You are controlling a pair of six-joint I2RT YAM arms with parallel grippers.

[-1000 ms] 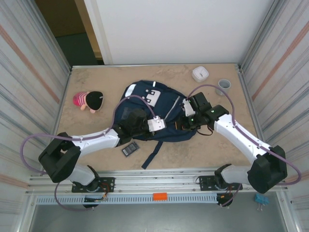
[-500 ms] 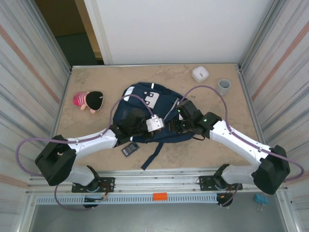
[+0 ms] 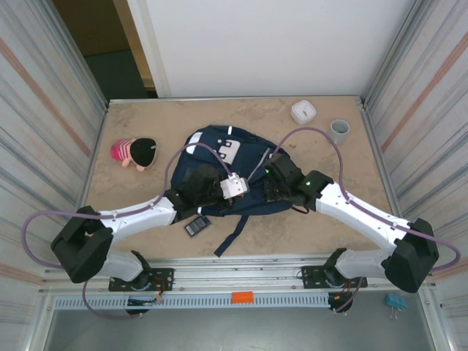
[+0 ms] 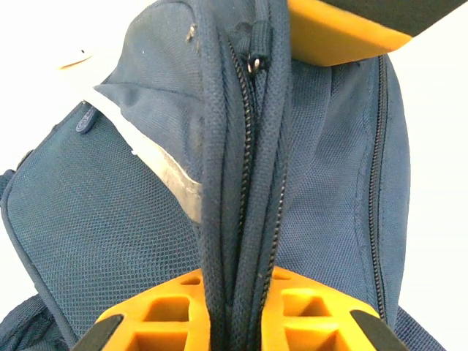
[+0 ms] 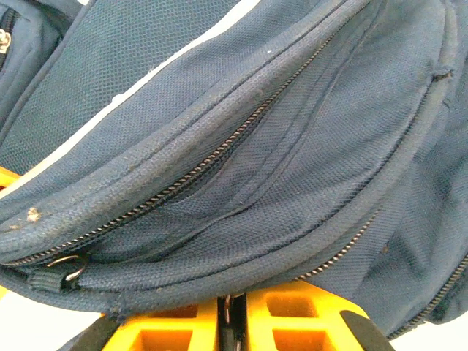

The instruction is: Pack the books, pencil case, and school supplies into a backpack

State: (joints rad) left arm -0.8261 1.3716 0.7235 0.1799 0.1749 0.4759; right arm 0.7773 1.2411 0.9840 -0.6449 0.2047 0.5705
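Note:
The navy backpack (image 3: pixel 238 157) lies flat in the middle of the table, white strip and patch facing up. My left gripper (image 3: pixel 219 196) is at its near-left edge, shut on a bunched fold of backpack (image 4: pixel 146 205) fabric and zipper; the gripper (image 4: pixel 241 311) pinches it between orange fingers (image 4: pixel 153 322). My right gripper (image 3: pixel 270 189) is at the near-right edge. In the right wrist view this gripper (image 5: pixel 232 325) is shut on the backpack's fabric edge at the seam. The black rectangle with a grey panel (image 3: pixel 197 226) lies on the table beside the left arm. Books and packet are hidden.
A pink and black plush doll (image 3: pixel 134 152) lies at the left. At the back right stand a white round device (image 3: pixel 303 111) and a grey cup (image 3: pixel 338 131). A backpack strap (image 3: pixel 231 232) trails toward the near edge. Corrugated walls close both sides.
My right gripper has turned nearly in place at the backpack's near edge. The left gripper has kept its hold and shifted only slightly.

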